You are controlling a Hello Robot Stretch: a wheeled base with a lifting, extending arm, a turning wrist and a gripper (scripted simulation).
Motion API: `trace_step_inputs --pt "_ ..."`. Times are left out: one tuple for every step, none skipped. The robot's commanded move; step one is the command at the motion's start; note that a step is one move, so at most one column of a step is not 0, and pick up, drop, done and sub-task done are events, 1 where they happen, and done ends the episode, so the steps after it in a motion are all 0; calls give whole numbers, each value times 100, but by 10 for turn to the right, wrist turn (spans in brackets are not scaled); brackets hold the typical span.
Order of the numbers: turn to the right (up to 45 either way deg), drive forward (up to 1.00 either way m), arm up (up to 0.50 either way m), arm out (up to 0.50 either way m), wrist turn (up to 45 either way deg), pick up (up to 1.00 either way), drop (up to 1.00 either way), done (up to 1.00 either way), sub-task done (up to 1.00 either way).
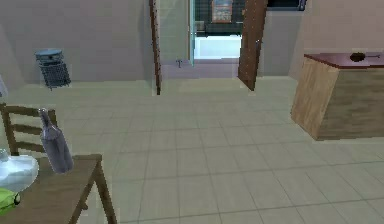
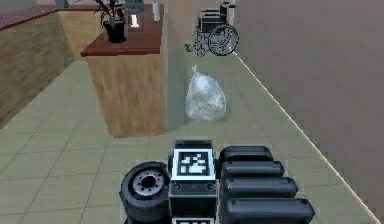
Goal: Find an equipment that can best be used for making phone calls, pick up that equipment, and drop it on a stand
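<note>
Little of the task looks done. Searching is the step in hand, and both the pick-up and the drop are left.

In the forward view, well left of the wood-sided surface with a red-brown top (image 1: 335, 100), a brown wooden table surface (image 1: 75, 185) carries a tall grey glass bottle (image 1: 55, 140) and a pale rounded bowl-like thing (image 1: 15, 170). A blue-grey slatted bin (image 1: 52, 68) stands by the wall. Open brown doors (image 1: 252, 45) lie between the bin and the red-topped surface. A small dark thing (image 1: 357, 55) rests on that top, too small to name, so I cannot tell where the phone is.

In the arm side view, what seems the same surface (image 2: 130, 85) bears a dark potted plant (image 2: 115, 25). Just right of it a clear crumpled plastic bag (image 2: 205, 97) sits on the floor, with a dark wheelchair (image 2: 215, 35) beyond.

Nearer than the surface is the dark square arm (image 2: 255, 185). The far end of the jaws is unclear, so I cannot tell whether they are wide, narrow or holding anything. A stand is yet to be picked out.
</note>
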Motion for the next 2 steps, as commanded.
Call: trace_step_inputs --pt "0 100 0 0 0 0 0 0 0" --pt "0 100 0 0 0 0 0 0 0"
